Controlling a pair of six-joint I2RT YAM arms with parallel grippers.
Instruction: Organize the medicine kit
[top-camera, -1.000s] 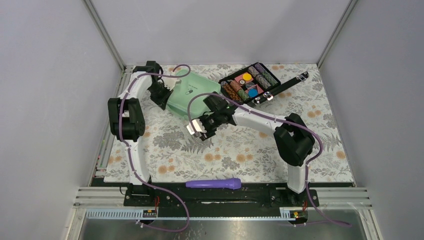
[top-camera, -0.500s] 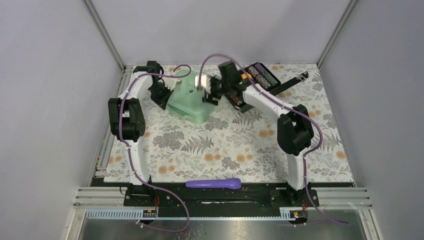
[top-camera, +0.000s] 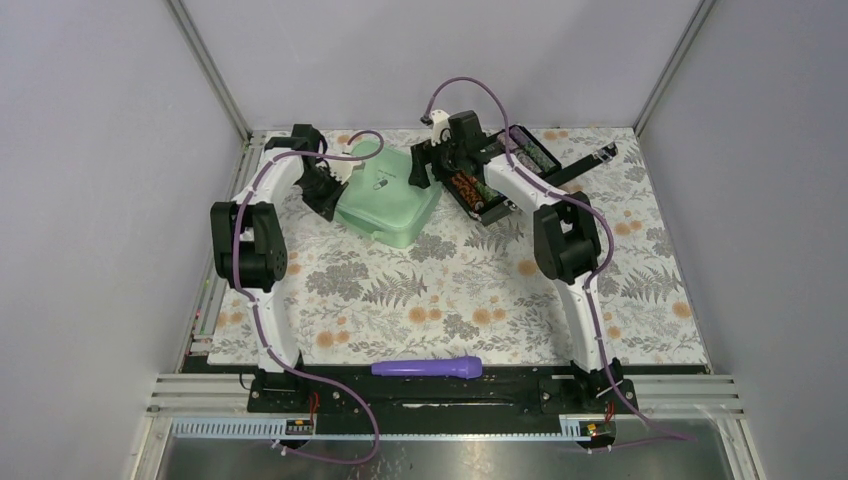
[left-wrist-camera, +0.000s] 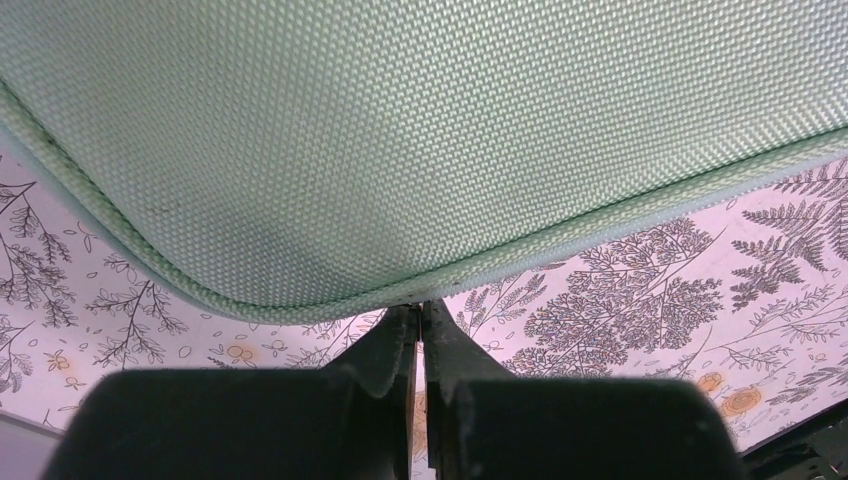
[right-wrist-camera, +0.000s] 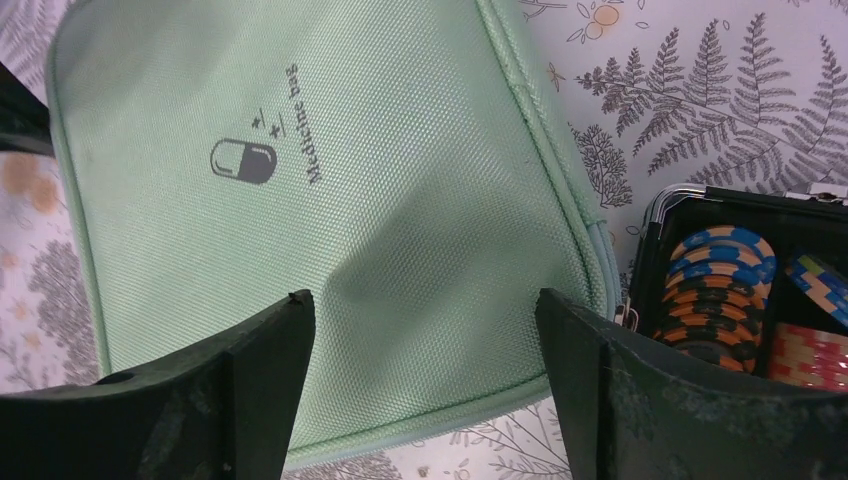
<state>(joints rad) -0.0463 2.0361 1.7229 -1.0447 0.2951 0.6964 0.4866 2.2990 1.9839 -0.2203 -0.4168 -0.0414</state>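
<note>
The medicine kit (top-camera: 388, 200) is a mint-green fabric bag with a dark pill logo, lying closed at the back left of the floral mat. My left gripper (top-camera: 335, 188) is at its left edge. In the left wrist view the jaws (left-wrist-camera: 418, 305) are closed together right on the kit's piped seam (left-wrist-camera: 400, 130). My right gripper (top-camera: 416, 178) hovers over the kit's right part, near the black case. In the right wrist view it (right-wrist-camera: 420, 300) is wide open and empty, with the kit's lid (right-wrist-camera: 330, 200) between the fingers and below them.
An open black case (top-camera: 500, 170) of colourful chip stacks stands right beside the kit's right edge, seen also in the right wrist view (right-wrist-camera: 750, 290). A purple handle-shaped tool (top-camera: 428, 367) lies on the near rail. Grey walls close in the mat.
My right arm has swung from the mat's middle up to the back, ending over the kit's right side. The left arm has barely moved at the kit's left edge.
</note>
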